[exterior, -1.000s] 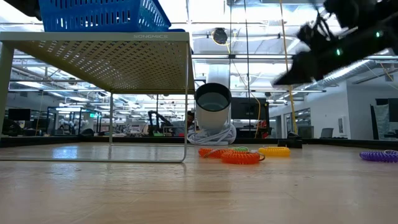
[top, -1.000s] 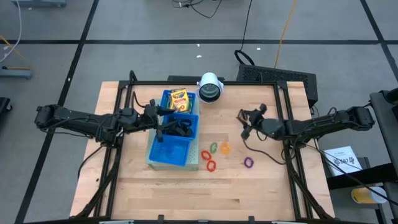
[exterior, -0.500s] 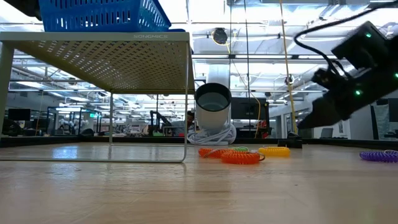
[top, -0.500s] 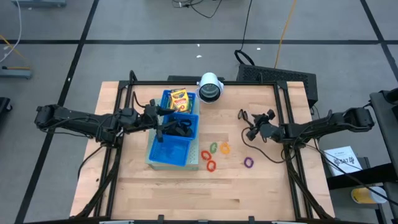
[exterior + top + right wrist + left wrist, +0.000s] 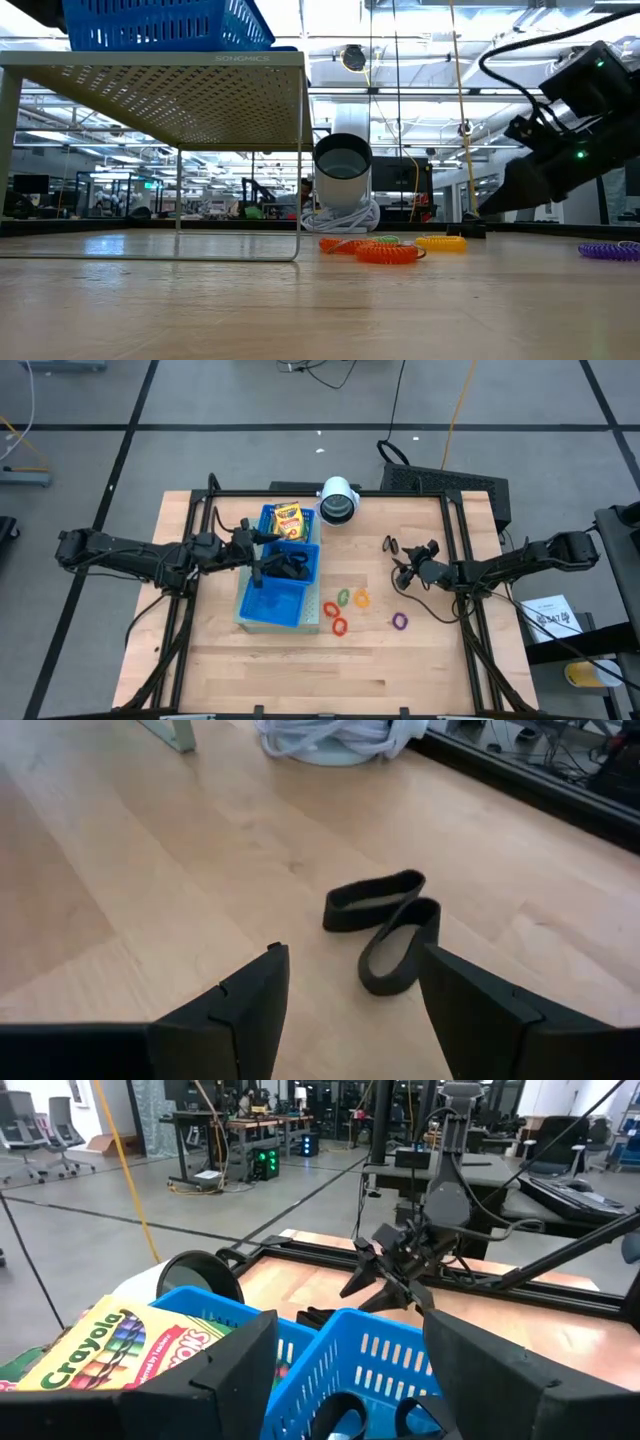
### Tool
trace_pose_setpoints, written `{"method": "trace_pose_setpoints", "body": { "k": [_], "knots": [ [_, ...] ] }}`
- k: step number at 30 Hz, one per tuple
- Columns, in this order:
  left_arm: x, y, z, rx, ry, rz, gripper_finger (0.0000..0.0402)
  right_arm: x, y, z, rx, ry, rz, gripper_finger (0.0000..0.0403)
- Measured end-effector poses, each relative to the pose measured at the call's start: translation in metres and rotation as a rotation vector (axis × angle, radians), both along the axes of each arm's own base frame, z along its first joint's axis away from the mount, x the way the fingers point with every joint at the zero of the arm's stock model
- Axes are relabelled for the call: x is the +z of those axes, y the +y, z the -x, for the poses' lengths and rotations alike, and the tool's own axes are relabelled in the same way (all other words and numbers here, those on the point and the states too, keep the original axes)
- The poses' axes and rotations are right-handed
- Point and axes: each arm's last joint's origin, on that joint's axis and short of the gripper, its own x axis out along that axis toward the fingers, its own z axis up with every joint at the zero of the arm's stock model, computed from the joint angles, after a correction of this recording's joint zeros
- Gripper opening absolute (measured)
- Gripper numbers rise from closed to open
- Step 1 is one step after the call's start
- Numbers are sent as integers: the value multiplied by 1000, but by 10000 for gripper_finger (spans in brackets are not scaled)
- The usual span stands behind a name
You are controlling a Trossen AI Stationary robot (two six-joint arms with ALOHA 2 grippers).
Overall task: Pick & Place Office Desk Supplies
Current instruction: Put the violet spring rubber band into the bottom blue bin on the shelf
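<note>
**Right pincer low over the black bands**

Two small black bands lie touching each other on the bare table, near its back right part; in the high view they show as a small dark shape just beside the right pincer. That pincer has moved slightly toward the right edge since half a second ago and sits a little lower in the low view; its fingers stand apart with nothing between them, the bands ahead of the gap.

The coloured rings are on the table right of the tray: red, a second red, green, orange and purple, unchanged. The crayon box lies in the back compartment of the blue tray, more black bands in the middle one.

The left pincer hangs at the tray's left side as before, open and empty.

Only the low view shows the tray raised on a mesh shelf, and the rings as coils. The left wrist view alone makes the crayon box's lettering readable. The white cylinder stands at the table's back edge.
</note>
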Motion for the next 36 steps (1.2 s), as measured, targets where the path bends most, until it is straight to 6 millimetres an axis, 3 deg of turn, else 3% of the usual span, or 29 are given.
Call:
{"method": "trace_pose_setpoints", "body": {
  "k": [3, 6, 10, 16, 22, 28, 36],
  "knots": [
    [0, 2, 0, 10, 0, 0, 255, -4, -2, 0, -27, 27, -20, 214],
    [0, 4, 0, 18, 0, 1, 255, -7, -1, -4, 72, 92, -75, 211],
    [0, 4, 0, 21, 0, 1, 255, 19, 5, -31, 323, 89, -108, 204],
    [0, 4, 0, 20, 3, 2, 255, 54, 27, -51, 597, 110, -244, 192],
    [-1, 4, 0, 19, 13, -16, 255, 55, 62, -44, 706, 222, -364, 185],
    [-1, 4, 0, 19, 13, -18, 255, 49, 91, -26, 678, 294, -421, 185],
    [0, 5, 0, 27, 0, -4, 255, 23, 103, -14, 604, 507, -305, 185]
  ]
}}
